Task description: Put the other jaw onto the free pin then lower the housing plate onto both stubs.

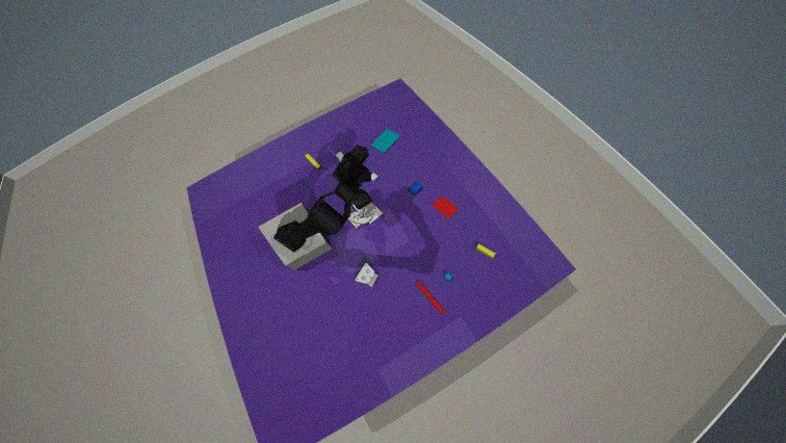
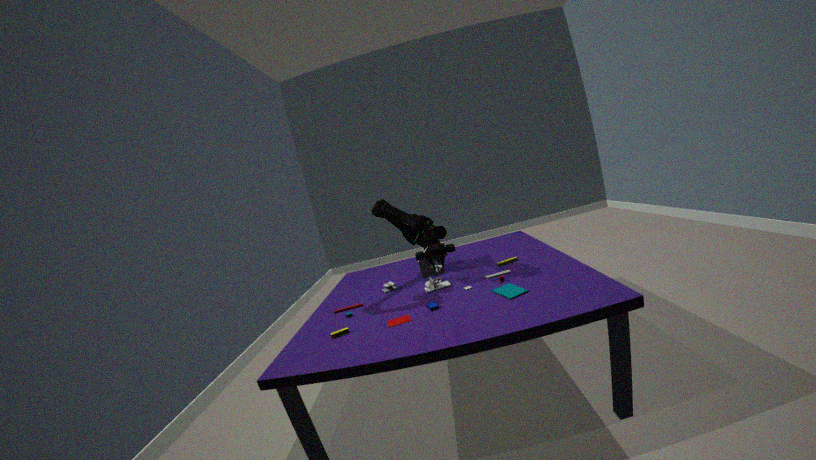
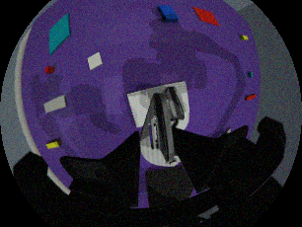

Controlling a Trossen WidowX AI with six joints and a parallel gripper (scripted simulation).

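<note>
The pale base [image 1: 378, 212] [image 2: 444, 286] [image 3: 135, 113] lies on the purple table. A dark jaw [image 3: 175, 105] stands on it, at the right side in the wrist view. My gripper [image 1: 358, 205] [image 2: 434, 275] [image 3: 154, 132] is low over the base and shut on the other jaw [image 3: 167, 125], a long grey piece with a pale rounded part. In the wrist view this held jaw overlaps the base close beside the first jaw. Whether it touches its pin or the teeth mesh is hidden. The white housing plate [image 1: 365, 273] [image 2: 389, 286], with holes, lies apart from the base.
A teal tile [image 1: 385, 141] [image 2: 510, 290] [image 3: 59, 34], a blue block [image 1: 416, 189] [image 3: 168, 13], a red tile [image 1: 445, 206] [image 3: 206, 16], a red rod [image 1: 430, 298] and yellow rods [image 1: 312, 161] [image 1: 485, 250] lie around. A white bar [image 2: 498, 274] [image 3: 55, 104] and small white tile [image 3: 95, 60] also lie there.
</note>
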